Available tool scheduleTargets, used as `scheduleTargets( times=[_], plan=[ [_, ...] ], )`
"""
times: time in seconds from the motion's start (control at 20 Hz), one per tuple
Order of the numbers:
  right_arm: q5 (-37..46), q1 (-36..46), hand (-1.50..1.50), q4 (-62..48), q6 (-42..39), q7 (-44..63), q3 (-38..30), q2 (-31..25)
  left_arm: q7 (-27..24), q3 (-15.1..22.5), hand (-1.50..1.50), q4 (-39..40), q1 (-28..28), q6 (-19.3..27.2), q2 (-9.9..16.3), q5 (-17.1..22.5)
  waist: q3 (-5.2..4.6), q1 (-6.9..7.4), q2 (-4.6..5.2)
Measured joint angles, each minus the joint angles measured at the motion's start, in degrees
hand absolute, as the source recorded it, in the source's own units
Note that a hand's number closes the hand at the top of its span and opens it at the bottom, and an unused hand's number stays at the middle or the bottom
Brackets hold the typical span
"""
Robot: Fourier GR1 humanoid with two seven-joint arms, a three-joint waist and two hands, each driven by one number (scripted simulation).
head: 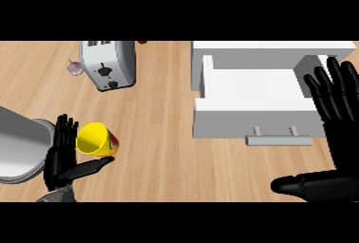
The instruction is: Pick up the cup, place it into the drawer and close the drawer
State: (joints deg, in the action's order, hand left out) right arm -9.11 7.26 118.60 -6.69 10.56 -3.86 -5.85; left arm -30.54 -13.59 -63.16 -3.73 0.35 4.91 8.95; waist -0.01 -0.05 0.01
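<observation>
Head view: open drawer at the right, yellow cup at the left beside the left hand.

The white drawer [245, 90] stands pulled out, its handle [278, 139] toward the robot; the right hand [335, 123] rests beside it, fingers straight and spread. The left hand [63, 156] is open beside the cup [96, 139], fingers straight, thumb beneath it, not curled round. The cup stands upright on the counter [168, 156], mouth up; it looks light, rigid and smooth, likely slippery, so grasping around its body seems best.
</observation>
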Motion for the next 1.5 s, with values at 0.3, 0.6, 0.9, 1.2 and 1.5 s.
scheduleTargets(
  times=[0.3,0.6,0.9,1.2,1.5],
  plan=[
    [-0.6,-1.9,-1.50,0.3,-1.1,-1.1,-0.2,0.2,-6.2,-1.6,-1.50,9.8,-2.8,-1.6,1.7,0.6,0.00,-0.09,0.01],
    [0.8,-0.5,-1.50,1.4,0.4,0.9,1.4,1.1,-9.8,-1.9,-1.50,16.4,-5.3,-3.5,3.3,1.0,-0.01,-0.06,0.01],
    [1.8,-2.2,-1.50,1.3,0.0,-0.9,2.6,1.8,-13.5,-2.0,-1.50,22.2,-8.3,-4.5,3.7,1.4,-0.02,-0.13,0.02],
    [1.8,-0.8,-1.50,1.5,0.8,0.7,2.4,1.9,-17.4,-3.2,-1.50,30.4,-12.9,-6.5,4.0,2.8,-0.02,-0.21,0.04],
    [1.0,-0.1,-1.50,0.4,0.4,0.3,1.8,1.6,-18.6,-3.1,-1.50,34.3,-14.9,-9.0,4.2,4.0,-0.01,-0.21,0.04]
  ],
)
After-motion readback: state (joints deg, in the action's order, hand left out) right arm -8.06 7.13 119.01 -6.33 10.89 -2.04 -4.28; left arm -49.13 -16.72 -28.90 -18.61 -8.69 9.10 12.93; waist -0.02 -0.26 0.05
